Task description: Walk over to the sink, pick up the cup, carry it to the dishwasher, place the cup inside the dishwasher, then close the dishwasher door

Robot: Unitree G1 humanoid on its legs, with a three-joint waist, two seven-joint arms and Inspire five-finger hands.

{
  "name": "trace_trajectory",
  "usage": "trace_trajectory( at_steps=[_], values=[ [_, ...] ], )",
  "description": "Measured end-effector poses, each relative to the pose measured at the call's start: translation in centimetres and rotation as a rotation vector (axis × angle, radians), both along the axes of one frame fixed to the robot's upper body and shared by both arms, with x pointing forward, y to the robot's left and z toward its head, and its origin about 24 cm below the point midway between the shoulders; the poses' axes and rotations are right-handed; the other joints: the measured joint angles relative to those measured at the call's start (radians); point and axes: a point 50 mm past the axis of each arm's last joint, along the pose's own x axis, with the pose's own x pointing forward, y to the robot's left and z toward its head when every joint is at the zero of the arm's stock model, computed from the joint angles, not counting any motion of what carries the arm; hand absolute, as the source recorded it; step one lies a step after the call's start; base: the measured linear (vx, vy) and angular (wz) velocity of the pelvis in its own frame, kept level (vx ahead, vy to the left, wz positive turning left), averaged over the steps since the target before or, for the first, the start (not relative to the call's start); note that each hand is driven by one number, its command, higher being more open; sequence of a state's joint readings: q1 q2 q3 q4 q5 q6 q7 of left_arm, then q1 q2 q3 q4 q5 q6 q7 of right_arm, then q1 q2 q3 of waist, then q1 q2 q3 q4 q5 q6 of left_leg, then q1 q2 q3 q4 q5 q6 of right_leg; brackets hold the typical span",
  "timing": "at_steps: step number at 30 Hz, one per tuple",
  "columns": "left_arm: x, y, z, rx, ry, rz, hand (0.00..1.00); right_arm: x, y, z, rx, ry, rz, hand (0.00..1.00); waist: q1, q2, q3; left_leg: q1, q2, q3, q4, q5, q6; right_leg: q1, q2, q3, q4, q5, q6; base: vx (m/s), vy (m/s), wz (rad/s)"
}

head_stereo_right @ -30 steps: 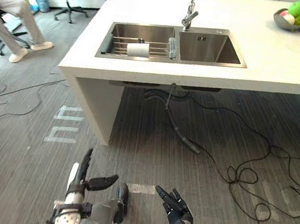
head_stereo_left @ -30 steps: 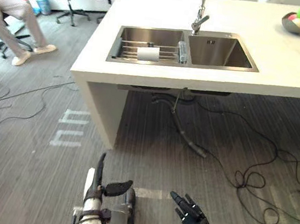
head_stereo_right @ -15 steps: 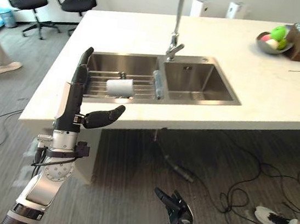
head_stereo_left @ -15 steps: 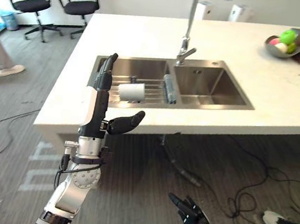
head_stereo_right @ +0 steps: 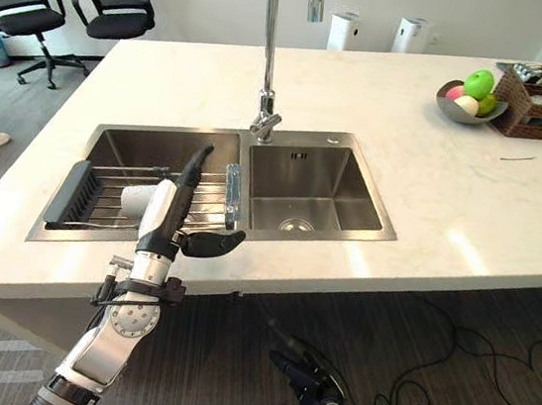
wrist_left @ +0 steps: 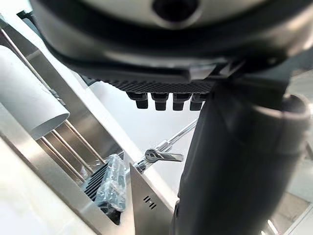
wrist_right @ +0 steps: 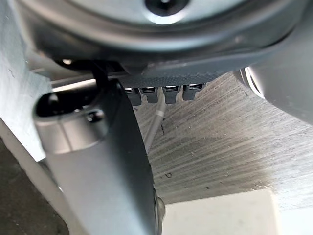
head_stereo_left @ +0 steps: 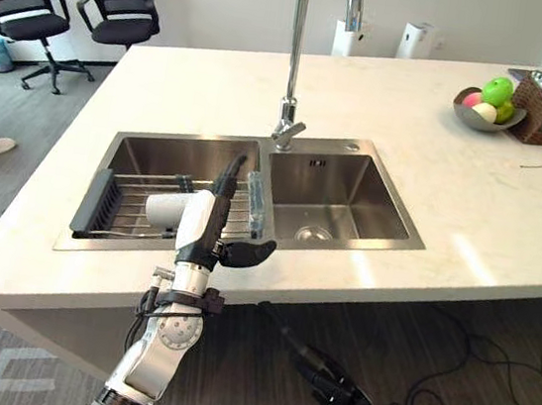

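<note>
So the big change in the last second is the walk-up. The robot was standing well back from the counter with both hands low over the floor, and now it's right at the sink point(head_stereo_left: 389, 213), looking straight down into it. That's the camera moving in; nothing in the sink shifted. The white cup point(head_stereo_left: 165, 211) is lying on its side on the wire rack point(head_stereo_left: 123, 223) in the sink's left basin, same spot as before, nothing holding it. The left hand point(head_stereo_left: 203, 224) has come up from down low and now sits over the sink's front rim. Its fingers are straight and its thumb sticks out sideways, so it's open and empty, with the fingertips still well above the cup as far as I can tell. The right hand point(head_stereo_left: 342, 404) hangs down below the sink's counter, fingers loose and spread. I'd say the walking step is basically done and the grab is next, though the cup lying sideways on bars could roll.
</note>
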State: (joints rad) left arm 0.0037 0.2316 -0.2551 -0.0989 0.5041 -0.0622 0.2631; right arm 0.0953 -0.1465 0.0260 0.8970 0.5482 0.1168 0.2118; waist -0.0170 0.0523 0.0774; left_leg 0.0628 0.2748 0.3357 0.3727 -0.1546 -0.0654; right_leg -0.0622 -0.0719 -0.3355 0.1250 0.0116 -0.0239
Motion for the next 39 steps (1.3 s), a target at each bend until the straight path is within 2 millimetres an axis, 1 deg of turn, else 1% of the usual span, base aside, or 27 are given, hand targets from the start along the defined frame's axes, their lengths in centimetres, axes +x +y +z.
trace_trajectory(
  at_steps=[1,2,3,4,6,8,10,12,13,15,16,17,18,20,21,23,26,31,34,35,37,39],
  values=[
    [0.4,0.0,0.4,0.034,-0.009,-0.018,1.00,-0.1,-0.2,0.0,-0.002,0.009,0.001,1.00,0.003,0.008,-0.006,0.001,-0.016,0.034,-0.114,0.047,-0.002,0.000,-0.001,-0.017,-0.006,0.002,0.005,0.12,0.036,0.52],
    [0.6,0.1,0.6,0.057,-0.010,-0.020,1.00,-0.1,-0.4,0.0,-0.007,0.013,0.001,1.00,0.001,0.009,-0.012,0.012,-0.026,0.035,-0.150,0.065,-0.021,0.000,-0.002,-0.026,-0.007,0.004,0.009,0.13,0.053,0.48],
    [1.2,0.4,0.9,0.098,-0.015,-0.022,1.00,-0.2,-0.5,0.0,-0.007,0.017,0.001,1.00,-0.002,0.013,-0.017,0.032,-0.041,0.024,-0.224,0.087,-0.045,0.009,0.001,-0.043,-0.032,0.015,0.015,0.11,0.044,0.36],
    [1.6,0.7,1.1,0.119,-0.013,-0.021,1.00,-0.3,-0.6,-0.1,-0.006,0.022,0.002,1.00,-0.002,0.014,-0.018,0.038,-0.045,0.023,-0.247,0.092,-0.046,0.014,0.003,-0.049,-0.045,0.022,0.017,0.11,0.062,0.30],
    [2.8,2.1,1.6,0.204,0.005,0.006,1.00,-0.4,-0.8,-0.2,-0.002,0.033,-0.009,1.00,-0.002,0.016,-0.019,0.060,-0.072,0.025,-0.315,0.122,-0.053,0.031,-0.001,-0.051,-0.101,0.057,0.025,0.04,0.092,0.05],
    [3.4,3.2,2.1,0.257,0.010,0.031,1.00,-0.4,-1.1,-0.2,-0.007,0.037,-0.013,1.00,-0.008,0.019,-0.021,0.067,-0.097,0.030,-0.339,0.137,-0.052,0.041,-0.012,-0.047,-0.139,0.084,0.034,-0.01,0.094,-0.03],
    [4.0,4.0,2.9,0.308,0.011,0.040,1.00,-0.5,-1.2,-0.2,-0.009,0.039,-0.012,1.00,-0.017,0.022,-0.023,0.061,-0.115,0.030,-0.343,0.141,-0.051,0.048,-0.022,-0.045,-0.172,0.108,0.042,-0.04,0.084,0.02],
    [4.7,4.8,4.3,0.327,-0.007,0.061,1.00,-0.5,-1.2,-0.1,-0.005,0.040,-0.007,1.00,-0.023,0.028,-0.028,0.058,-0.124,0.030,-0.357,0.141,-0.050,0.048,-0.033,-0.044,-0.197,0.130,0.047,-0.08,0.088,0.01],
    [4.9,4.9,4.7,0.335,-0.010,0.061,1.00,-0.5,-1.2,-0.1,-0.002,0.043,-0.006,1.00,-0.023,0.028,-0.028,0.060,-0.126,0.030,-0.363,0.141,-0.050,0.048,-0.033,-0.043,-0.201,0.133,0.047,-0.09,0.057,-0.01],
    [5.7,5.1,6.2,0.382,-0.023,0.041,1.00,-0.5,-1.1,-0.1,0.002,0.045,-0.002,1.00,-0.024,0.029,-0.029,0.063,-0.129,0.032,-0.381,0.138,-0.047,0.044,-0.029,-0.043,-0.209,0.140,0.040,-0.10,0.031,-0.01],
    [6.0,5.1,6.8,0.405,-0.023,0.025,1.00,-0.5,-1.1,-0.1,0.004,0.045,-0.001,1.00,-0.025,0.029,-0.029,0.070,-0.126,0.035,-0.392,0.133,-0.043,0.044,-0.023,-0.042,-0.211,0.142,0.041,-0.12,0.021,-0.03],
    [6.1,5.1,7.1,0.416,-0.019,0.013,1.00,-0.5,-1.1,-0.1,0.005,0.046,0.000,1.00,-0.026,0.029,-0.029,0.073,-0.122,0.037,-0.396,0.127,-0.043,0.044,-0.020,-0.041,-0.213,0.143,0.043,-0.14,0.016,-0.11],
    [6.3,5.1,7.4,0.437,-0.002,-0.006,1.00,-0.5,-1.0,-0.1,0.010,0.051,0.003,1.00,-0.025,0.024,-0.031,0.078,-0.121,0.046,-0.396,0.126,-0.043,0.044,-0.020,-0.030,-0.214,0.145,0.045,-0.11,0.010,-0.22],
    [6.4,5.3,7.3,0.469,0.047,-0.031,1.00,-0.6,-1.0,0.0,0.013,0.051,0.006,1.00,-0.027,0.026,-0.033,0.082,-0.122,0.064,-0.391,0.109,-0.049,0.044,-0.020,-0.012,-0.215,0.153,0.045,-0.09,0.013,-0.26],
    [6.7,5.3,7.2,0.485,0.083,-0.051,1.00,-0.6,-1.1,0.1,0.014,0.046,0.008,1.00,-0.028,0.026,-0.034,0.082,-0.123,0.069,-0.388,0.105,-0.044,0.041,-0.020,-0.006,-0.215,0.158,0.043,-0.06,0.008,-0.16],
    [7.2,5.1,7.3,0.505,0.131,-0.077,1.00,-0.6,-1.0,0.1,0.019,0.042,0.012,1.00,-0.031,0.025,-0.035,0.079,-0.122,0.072,-0.388,0.106,-0.046,0.036,-0.019,-0.003,-0.215,0.161,0.041,-0.04,-0.002,-0.09],
    [7.6,4.9,7.3,0.533,0.197,-0.122,1.00,-0.4,-1.0,0.2,0.028,0.030,0.018,1.00,-0.048,0.026,-0.036,0.072,-0.119,0.075,-0.389,0.114,-0.057,0.026,-0.015,0.000,-0.215,0.167,0.041,0.00,-0.008,-0.03],
    [8.9,4.3,6.8,0.586,0.295,-0.164,1.00,-0.3,-0.9,0.3,0.036,0.023,0.022,1.00,-0.056,0.025,-0.036,0.079,-0.122,0.085,-0.390,0.117,-0.052,0.026,-0.014,0.009,-0.211,0.180,0.038,0.02,0.021,-0.05],
    [9.5,5.3,6.7,0.606,0.333,-0.126,1.00,-0.3,-0.9,0.3,0.039,0.021,0.023,1.00,-0.065,0.024,-0.037,0.088,-0.125,0.089,-0.392,0.115,-0.049,0.029,-0.015,0.013,-0.211,0.180,0.039,0.01,0.030,-0.04],
    [9.5,6.2,6.5,0.626,0.358,-0.100,1.00,-0.2,-0.8,0.3,0.041,0.019,0.021,1.00,-0.073,0.024,-0.037,0.093,-0.125,0.091,-0.393,0.114,-0.048,0.032,-0.015,0.015,-0.212,0.180,0.039,-0.01,0.025,-0.05],
    [9.6,7.9,6.2,0.646,0.400,-0.049,1.00,-0.2,-0.8,0.3,0.045,0.018,0.017,1.00,-0.078,0.024,-0.037,0.097,-0.128,0.097,-0.394,0.112,-0.046,0.033,-0.016,0.021,-0.216,0.181,0.041,-0.03,0.025,-0.07],
    [9.7,8.6,5.9,0.653,0.422,-0.027,1.00,-0.2,-0.8,0.3,0.046,0.018,0.015,1.00,-0.077,0.023,-0.037,0.099,-0.129,0.099,-0.394,0.111,-0.045,0.033,-0.016,0.024,-0.216,0.182,0.042,-0.03,0.016,-0.04]
  ],
)
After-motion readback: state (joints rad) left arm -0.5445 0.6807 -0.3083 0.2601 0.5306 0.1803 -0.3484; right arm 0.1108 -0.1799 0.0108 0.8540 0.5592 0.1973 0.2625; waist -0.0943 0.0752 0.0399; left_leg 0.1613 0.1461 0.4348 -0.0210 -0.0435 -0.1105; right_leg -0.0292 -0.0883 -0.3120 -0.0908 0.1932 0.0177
